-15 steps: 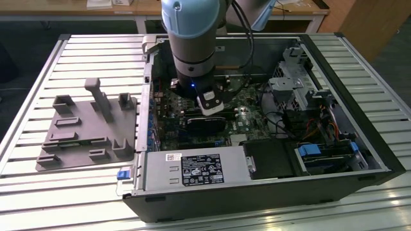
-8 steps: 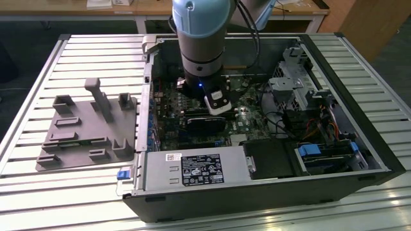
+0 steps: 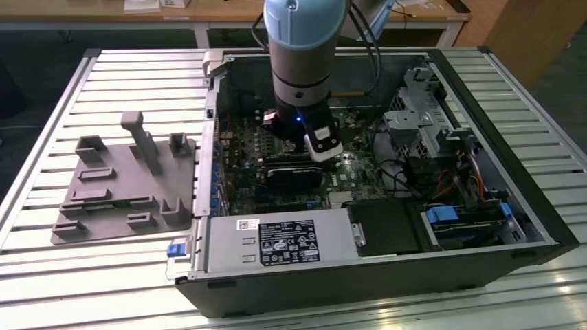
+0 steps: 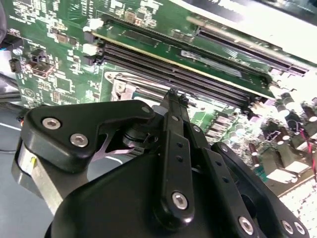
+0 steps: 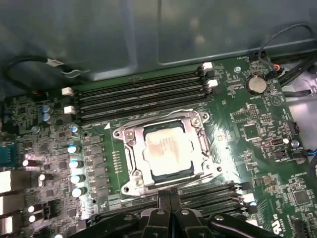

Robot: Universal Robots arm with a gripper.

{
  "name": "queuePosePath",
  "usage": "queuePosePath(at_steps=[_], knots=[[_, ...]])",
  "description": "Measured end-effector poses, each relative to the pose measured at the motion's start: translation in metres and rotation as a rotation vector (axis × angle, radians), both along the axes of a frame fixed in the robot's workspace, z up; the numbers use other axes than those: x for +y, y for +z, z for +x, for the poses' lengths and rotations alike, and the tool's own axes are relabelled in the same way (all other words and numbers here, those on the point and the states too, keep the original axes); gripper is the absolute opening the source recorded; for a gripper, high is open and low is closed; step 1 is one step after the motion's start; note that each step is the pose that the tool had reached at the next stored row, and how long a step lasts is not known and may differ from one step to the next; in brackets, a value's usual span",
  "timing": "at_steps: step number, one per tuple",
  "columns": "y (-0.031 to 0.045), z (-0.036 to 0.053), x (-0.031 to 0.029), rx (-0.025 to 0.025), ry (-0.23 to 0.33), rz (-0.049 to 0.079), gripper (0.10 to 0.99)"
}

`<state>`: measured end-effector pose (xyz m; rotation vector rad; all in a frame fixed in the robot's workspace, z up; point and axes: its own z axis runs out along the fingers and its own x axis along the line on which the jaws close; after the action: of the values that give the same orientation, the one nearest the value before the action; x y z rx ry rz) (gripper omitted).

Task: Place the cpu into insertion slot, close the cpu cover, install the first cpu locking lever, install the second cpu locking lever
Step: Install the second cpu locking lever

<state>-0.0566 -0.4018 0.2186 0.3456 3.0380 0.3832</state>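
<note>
My end effector (image 5: 171, 206) is clenched on nothing, just below the insertion slot (image 5: 166, 151) at frame centre, where the cpu (image 5: 167, 147) lies under the cpu cover (image 5: 141, 148). A sideways slip could scratch the motherboard (image 5: 257, 124).

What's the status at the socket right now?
Gripper shut, empty, beside the socket. Chip seated, cover down over it. Nothing blocking.
</note>
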Motion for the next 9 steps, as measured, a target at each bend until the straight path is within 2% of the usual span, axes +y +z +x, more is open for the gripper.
queuePosePath(at_steps=[6,9], knots=[[0.0,0.0063,0.0094,0.0016,0.0,-0.035,0.102],[0.0,0.0099,0.0129,0.0032,0.0,-0.045,0.102]])
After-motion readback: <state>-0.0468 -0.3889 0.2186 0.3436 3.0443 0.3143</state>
